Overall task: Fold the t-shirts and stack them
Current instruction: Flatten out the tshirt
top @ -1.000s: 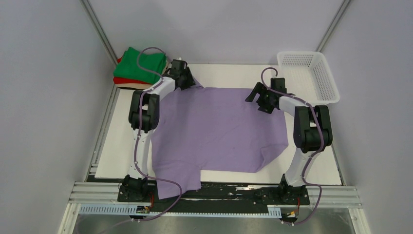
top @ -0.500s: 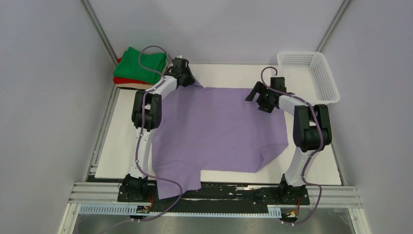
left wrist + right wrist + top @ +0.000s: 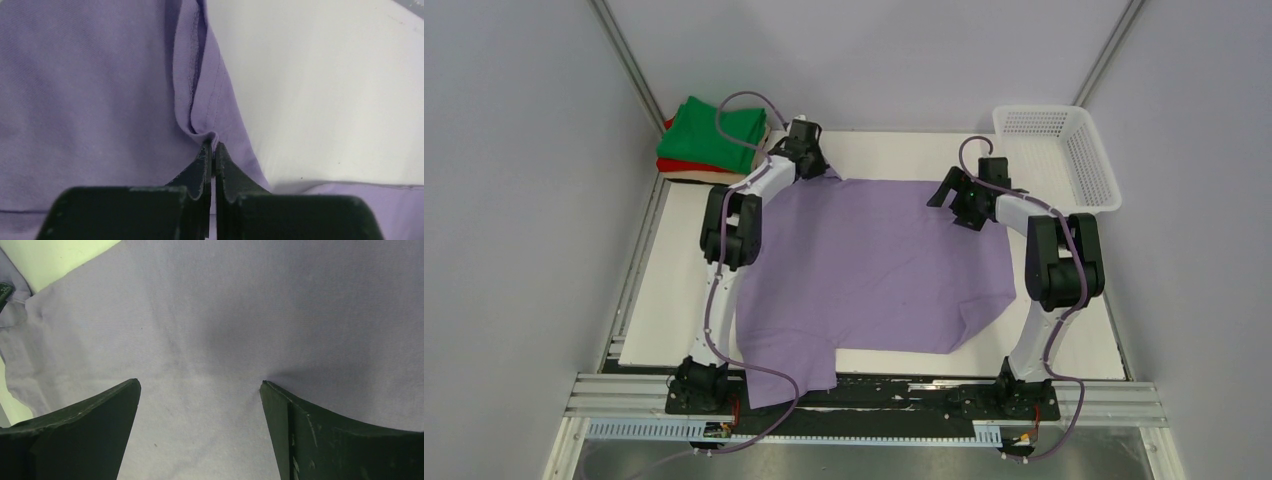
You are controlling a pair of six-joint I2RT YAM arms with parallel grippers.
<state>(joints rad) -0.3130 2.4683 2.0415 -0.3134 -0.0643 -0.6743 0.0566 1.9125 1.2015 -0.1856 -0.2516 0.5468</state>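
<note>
The large lavender-purple t-shirt lies spread flat over the middle of the white table. My left gripper is at its far left corner, shut on a pinched fold of the purple cloth. My right gripper is open at the shirt's far right edge, its fingertips pressing down on the cloth. A folded stack of t-shirts sits at the far left corner: green on top, red under it, beige at the bottom.
A white plastic mesh basket stands at the far right corner of the table. Grey walls close in both sides. The shirt's near left part hangs over the table's front edge by the left arm's base.
My left gripper has barely moved and is still at the shirt's far left corner. The right arm has barely moved.
</note>
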